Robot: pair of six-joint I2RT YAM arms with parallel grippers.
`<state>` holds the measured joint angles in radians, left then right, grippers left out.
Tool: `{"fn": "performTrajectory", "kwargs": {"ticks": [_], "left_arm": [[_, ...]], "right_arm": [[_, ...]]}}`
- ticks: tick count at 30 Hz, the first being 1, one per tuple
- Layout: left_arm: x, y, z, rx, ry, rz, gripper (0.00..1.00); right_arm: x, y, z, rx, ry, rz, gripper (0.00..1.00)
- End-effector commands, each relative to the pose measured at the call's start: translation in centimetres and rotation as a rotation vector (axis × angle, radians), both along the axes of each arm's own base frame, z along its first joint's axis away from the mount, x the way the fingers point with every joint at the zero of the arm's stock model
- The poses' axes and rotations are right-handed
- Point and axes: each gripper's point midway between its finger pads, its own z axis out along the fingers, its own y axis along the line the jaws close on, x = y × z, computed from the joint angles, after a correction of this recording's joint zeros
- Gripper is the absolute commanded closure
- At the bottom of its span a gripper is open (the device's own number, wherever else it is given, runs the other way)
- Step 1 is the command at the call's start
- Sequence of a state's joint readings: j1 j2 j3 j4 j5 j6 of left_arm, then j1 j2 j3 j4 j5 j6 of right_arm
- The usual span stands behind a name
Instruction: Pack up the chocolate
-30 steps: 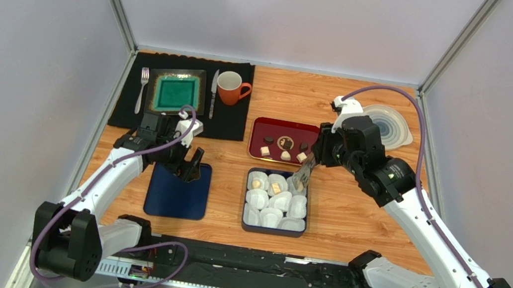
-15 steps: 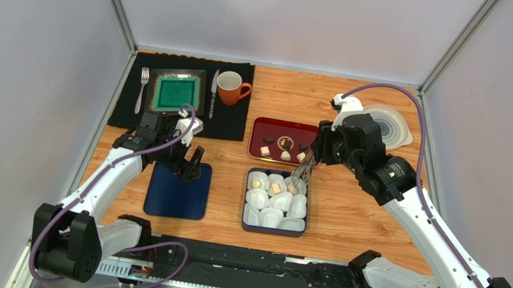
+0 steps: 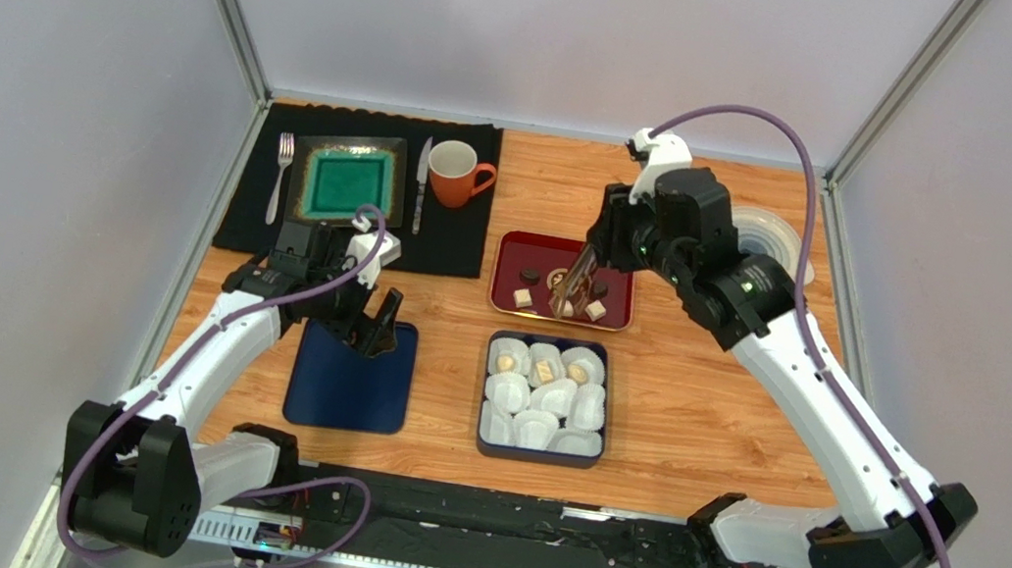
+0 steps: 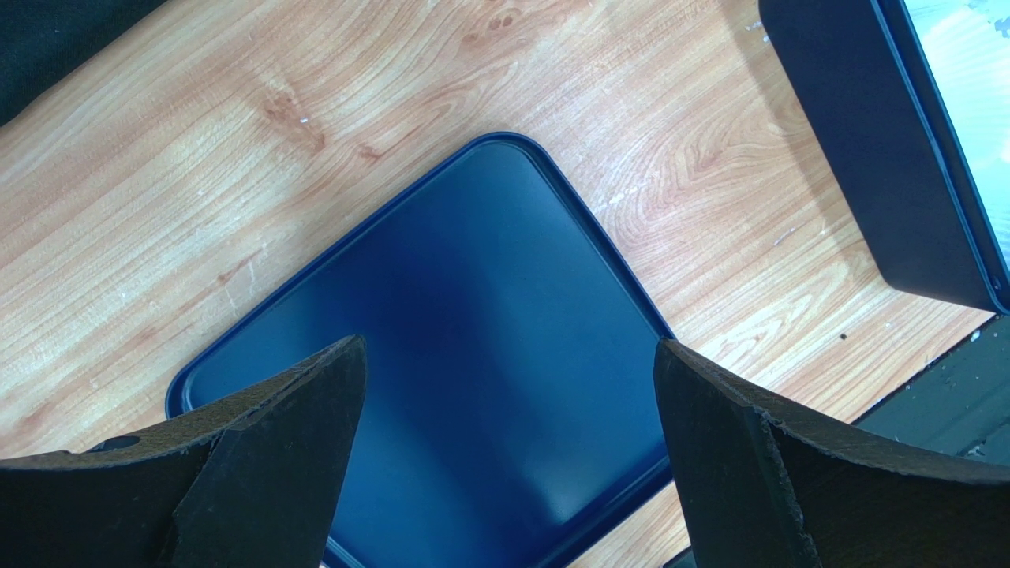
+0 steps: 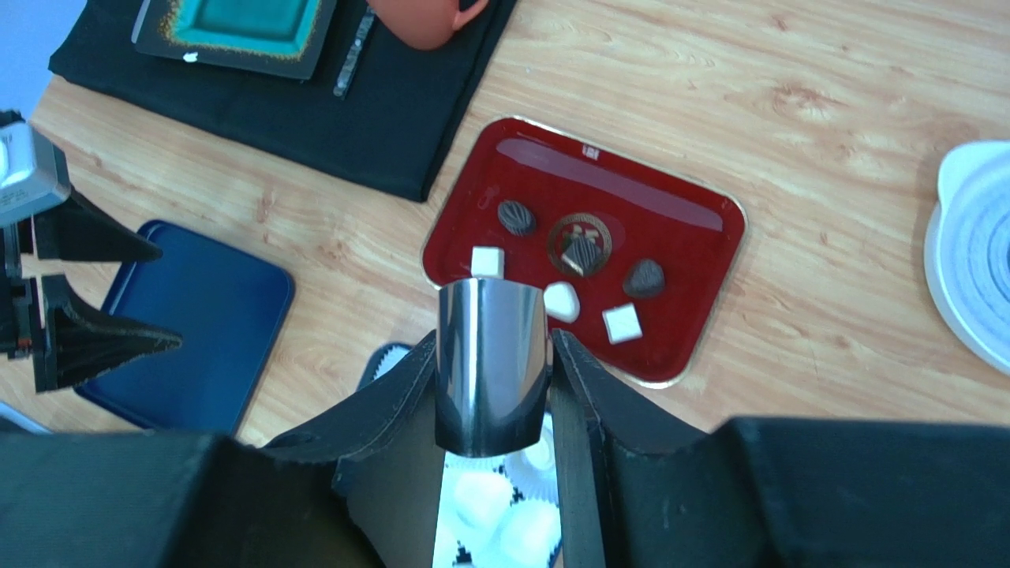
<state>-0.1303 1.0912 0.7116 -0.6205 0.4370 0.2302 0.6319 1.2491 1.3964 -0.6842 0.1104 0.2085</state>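
1. Your right gripper [image 5: 494, 385] has left the dark rectangular box [image 3: 539, 455] near the worktop's near edge and swung toward the far edge. It now hangs over the glossy dark-red rectangular tray [image 5: 700, 213], clenched on a pair of shiny metal tongs [image 5: 492, 331].
2. Your left gripper [image 4: 510, 473] has not moved. Its fingers are spread wide with nothing between them, above the flat dark blue rectangular lid [image 4: 474, 355] toward the near left corner.
3. Three tan-cream pieces now sit in the box's far row. A second ago only two showed, because the tongs covered the other spot.
4. Counting the bite-size chocolates [image 5: 561, 302], six lie on the red tray: three dark brown and three cream-white. With the three in the box, that makes nine.
5. White crinkled paper cups [image 3: 512, 392] fill the box; you cannot count them exactly from here.
6. There is one of each of the rest. An orange mug [image 3: 458, 174], a teal square plate [image 3: 351, 184], a steel fork [image 3: 280, 175] and a steel knife [image 3: 421, 183] lie on a black cloth placemat [image 3: 325, 241] in the far left corner. A ribbed translucent round lid [image 3: 778, 248] lies at the right edge.
7. The worktop [image 3: 704, 401] is orange-toned wood grain, and plain light grey walls [image 3: 563, 25] close it in on three sides.
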Motion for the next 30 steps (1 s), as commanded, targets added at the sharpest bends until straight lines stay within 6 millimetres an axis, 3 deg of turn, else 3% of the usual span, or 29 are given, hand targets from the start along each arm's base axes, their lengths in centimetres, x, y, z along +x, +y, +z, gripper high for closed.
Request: {"fn": "performTrajectory", "kwargs": {"ticks": [1,6,10,14,23,30], "left_arm": [[0.8,-0.4,1.8,-0.023,-0.053,-0.009,0.01],[1.1,-0.2,1.9,-0.015,-0.061,-0.005,0.01],[1.2,-0.3,1.8,-0.017,-0.059,-0.010,0.01],[1.2,-0.3,1.5,-0.016,-0.051,-0.013,0.01],[1.3,-0.3,1.2,-0.011,-0.045,-0.014,0.01],[1.3,-0.2,1.3,-0.008,-0.050,-0.015,0.01]], "right_arm": [[2.8,2.2,3.1,0.033,-0.105,0.030,0.63],[5.7,3.7,2.7,0.000,-0.130,0.029,0.63],[8.5,4.8,0.9,-0.053,-0.112,0.013,0.62],[10.4,5.7,0.5,-0.054,-0.111,0.005,0.63],[13.2,7.1,-1.3,-0.028,-0.080,0.015,0.62],[13.8,7.9,-2.5,-0.018,-0.053,0.035,0.61]]}}
